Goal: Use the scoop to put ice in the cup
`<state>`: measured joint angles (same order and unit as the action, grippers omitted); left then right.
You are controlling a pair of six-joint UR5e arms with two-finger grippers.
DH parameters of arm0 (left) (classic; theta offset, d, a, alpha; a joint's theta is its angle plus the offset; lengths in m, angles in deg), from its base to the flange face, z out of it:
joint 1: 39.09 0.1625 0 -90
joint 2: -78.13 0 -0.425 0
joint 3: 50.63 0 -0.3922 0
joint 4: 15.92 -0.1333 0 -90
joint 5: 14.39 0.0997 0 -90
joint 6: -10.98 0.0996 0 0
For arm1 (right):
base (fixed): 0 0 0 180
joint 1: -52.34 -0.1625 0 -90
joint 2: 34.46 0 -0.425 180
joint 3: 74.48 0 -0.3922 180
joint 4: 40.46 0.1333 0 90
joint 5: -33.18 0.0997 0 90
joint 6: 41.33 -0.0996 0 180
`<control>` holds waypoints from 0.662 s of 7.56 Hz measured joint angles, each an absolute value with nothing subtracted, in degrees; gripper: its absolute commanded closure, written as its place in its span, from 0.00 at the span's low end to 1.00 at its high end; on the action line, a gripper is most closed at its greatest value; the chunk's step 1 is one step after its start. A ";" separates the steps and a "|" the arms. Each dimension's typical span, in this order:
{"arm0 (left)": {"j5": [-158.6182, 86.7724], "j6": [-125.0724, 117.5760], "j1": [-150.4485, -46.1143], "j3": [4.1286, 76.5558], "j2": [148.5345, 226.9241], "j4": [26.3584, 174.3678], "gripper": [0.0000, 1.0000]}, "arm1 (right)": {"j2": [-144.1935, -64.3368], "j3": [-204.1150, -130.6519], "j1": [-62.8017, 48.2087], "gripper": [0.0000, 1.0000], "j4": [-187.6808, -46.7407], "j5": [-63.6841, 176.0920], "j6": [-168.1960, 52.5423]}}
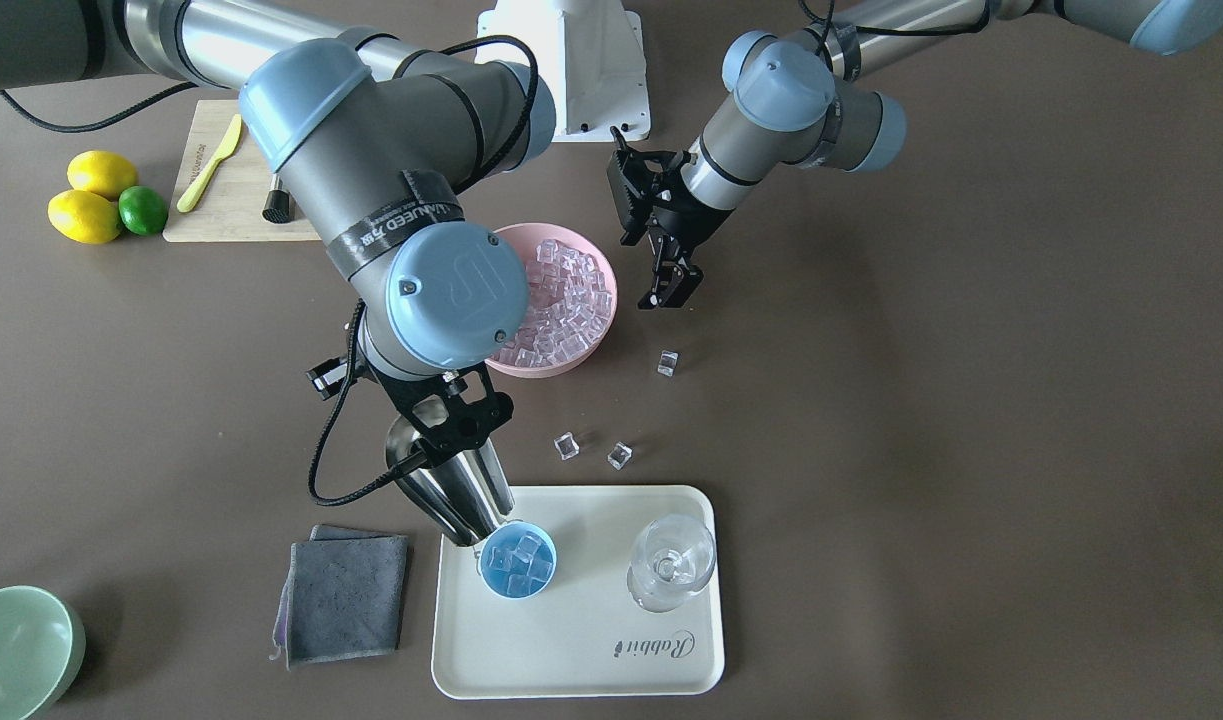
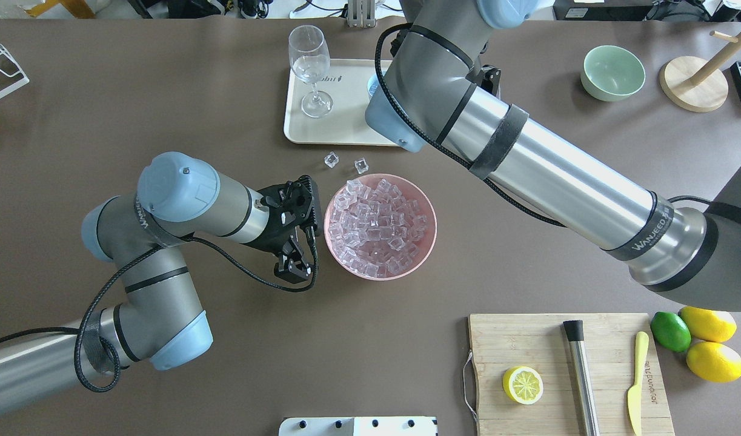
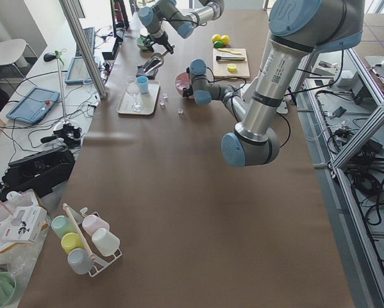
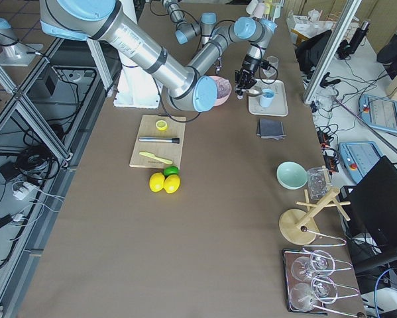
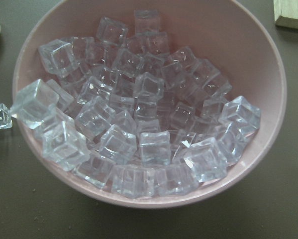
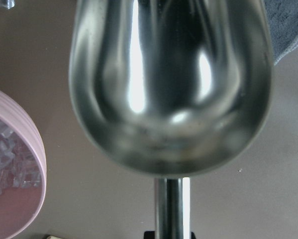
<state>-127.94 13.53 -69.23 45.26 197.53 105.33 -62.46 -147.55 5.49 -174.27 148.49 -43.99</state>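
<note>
The light-blue cup (image 1: 517, 560) stands on a cream tray (image 1: 591, 650) and holds several ice cubes. My right gripper (image 1: 439, 425) is shut on the thin handle (image 6: 171, 209) of the steel scoop (image 1: 453, 488). The scoop is tilted down with its mouth at the cup's rim. In the right wrist view the scoop's bowl (image 6: 171, 84) looks empty. The pink bowl (image 1: 603, 262) is full of ice (image 5: 139, 124). Loose cubes (image 1: 667, 362) lie on the table. My left gripper (image 1: 673, 292) hovers beside the pink bowl; it is open and empty.
A clear stemmed glass (image 1: 671, 565) stands on the tray beside the cup. A grey cloth (image 1: 346, 595) lies by the tray, and a green bowl (image 1: 16, 650) stands farther out. A cutting board (image 2: 564, 369) holds a lemon half, a steel cylinder and a yellow knife.
</note>
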 measured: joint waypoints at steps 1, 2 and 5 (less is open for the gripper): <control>-127.95 13.53 -69.23 45.31 197.56 105.28 0.02 | -65.24 -151.20 5.49 1.00 -174.11 148.71 -44.57; -127.94 13.53 -69.23 45.32 197.57 105.19 0.02 | -69.76 -157.11 5.49 1.00 -173.83 149.06 -46.43; -127.94 13.49 -69.33 45.62 197.63 103.65 0.02 | -87.58 -177.36 4.61 1.00 -167.99 150.91 -54.69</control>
